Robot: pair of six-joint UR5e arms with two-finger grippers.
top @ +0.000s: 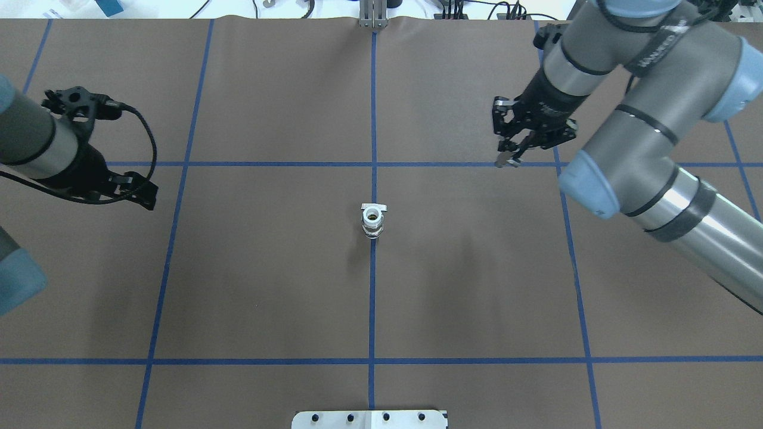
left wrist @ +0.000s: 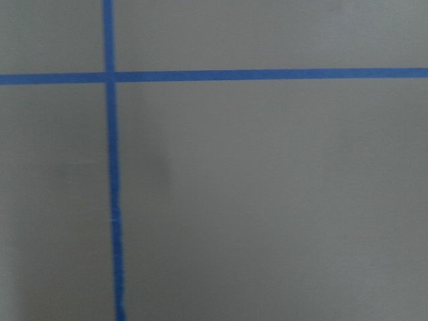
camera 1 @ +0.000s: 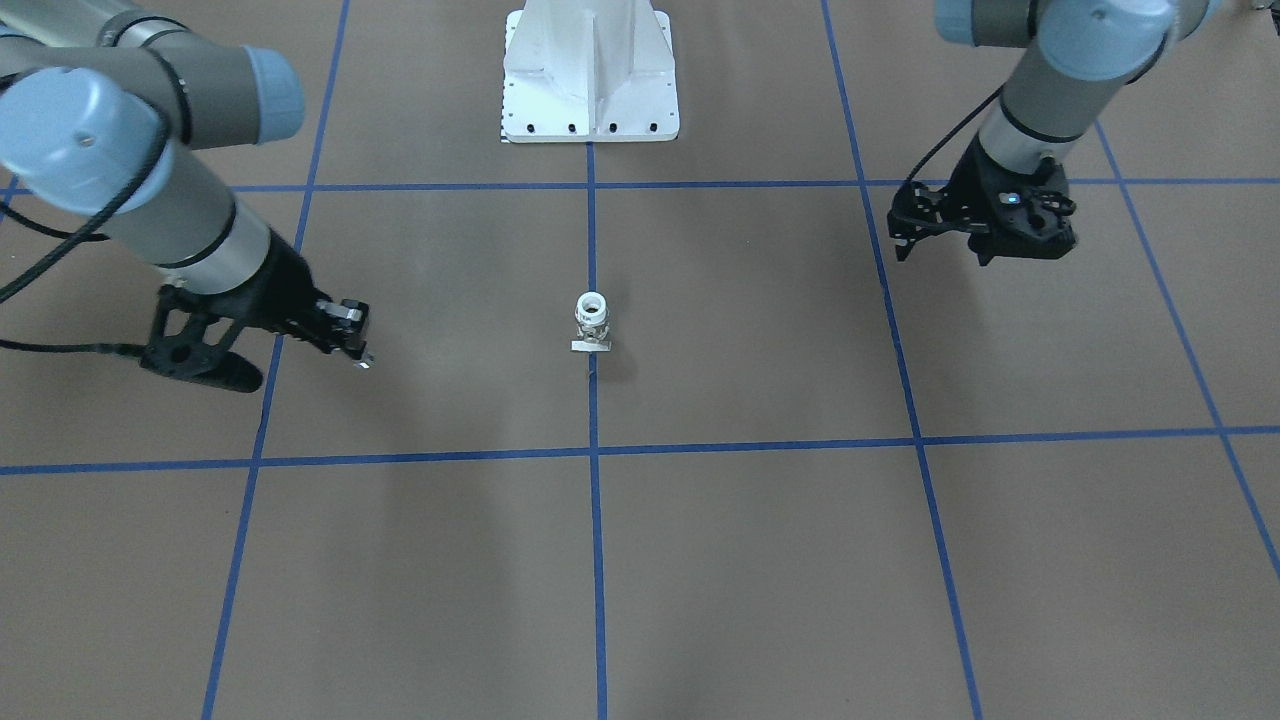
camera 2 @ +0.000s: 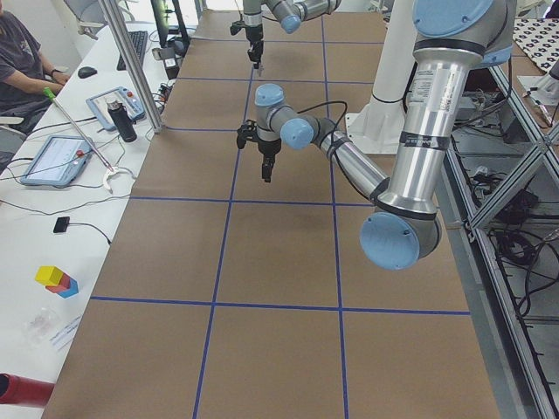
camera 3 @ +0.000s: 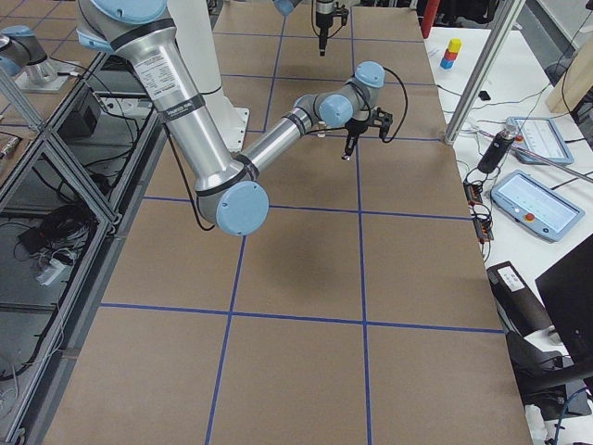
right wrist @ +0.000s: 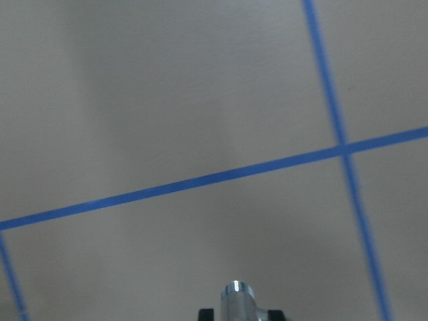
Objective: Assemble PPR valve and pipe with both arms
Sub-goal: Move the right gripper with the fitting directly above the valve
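Well apart from the valve [top: 373,220], right tool [top: 505,159] seems pinched closed; left tool [top: 148,199], wide open.

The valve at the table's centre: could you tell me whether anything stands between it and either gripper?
Nothing visible does. Only bare table with blue tape lines lies between the valve and the left gripper, and between it and the right gripper.

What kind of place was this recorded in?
Most likely a robotics lab workcell. A right arm and a left arm share a white pedestal. The table is gridded with blue tape, and tablets lie on a side desk.
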